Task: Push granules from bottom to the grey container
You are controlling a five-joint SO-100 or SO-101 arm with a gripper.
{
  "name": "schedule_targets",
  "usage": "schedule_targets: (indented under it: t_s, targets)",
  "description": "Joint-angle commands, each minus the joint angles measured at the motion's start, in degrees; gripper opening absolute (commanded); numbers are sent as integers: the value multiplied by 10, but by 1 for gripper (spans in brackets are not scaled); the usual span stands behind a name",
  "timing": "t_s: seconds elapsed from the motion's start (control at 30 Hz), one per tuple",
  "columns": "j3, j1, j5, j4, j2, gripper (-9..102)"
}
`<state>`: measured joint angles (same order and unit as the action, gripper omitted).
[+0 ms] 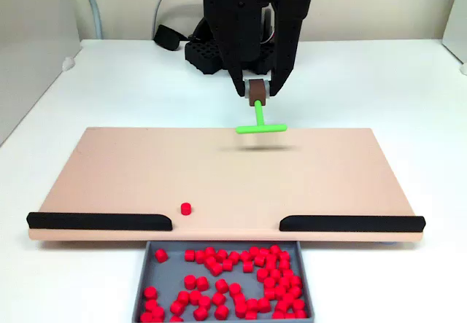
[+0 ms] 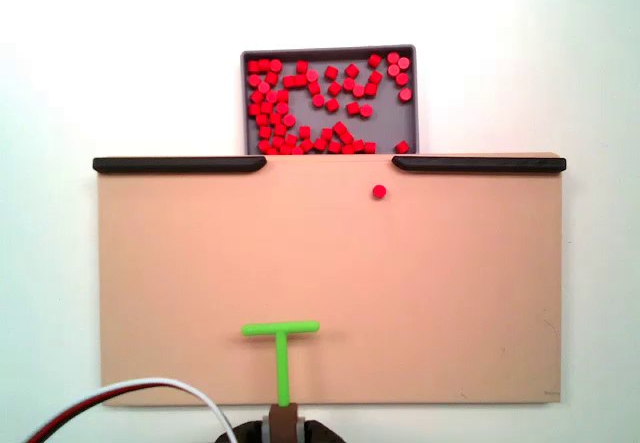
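A single red granule (image 1: 186,208) (image 2: 379,192) lies on the tan board (image 1: 146,170) (image 2: 450,293), close to the gap between the two black strips. Many more granules (image 1: 241,272) (image 2: 300,103) fill the grey container (image 1: 171,275) (image 2: 330,49), which sits just beyond that gap. My gripper (image 1: 257,90) (image 2: 285,425) is shut on the brown handle of a green T-shaped tool (image 1: 261,127) (image 2: 281,329). The tool's bar hovers over the board's edge nearest the arm, far from the lone granule.
Black strips (image 1: 98,221) (image 1: 350,223) (image 2: 180,164) (image 2: 478,164) line the board's edge on either side of the gap. The arm's black base (image 1: 208,53) stands behind the board on a white table. A red and white cable (image 2: 150,398) curves beside the gripper.
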<state>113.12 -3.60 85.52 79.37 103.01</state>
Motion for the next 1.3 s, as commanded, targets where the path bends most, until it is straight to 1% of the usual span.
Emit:
schedule_targets:
  t_s: [0.0, 0.33, 1.27]
  targets:
    - [-19, 19, 10, 3, 12, 0]
    - [-40, 36, 14, 3, 7, 0]
    - [-40, 49, 19, 3, 37, 0]
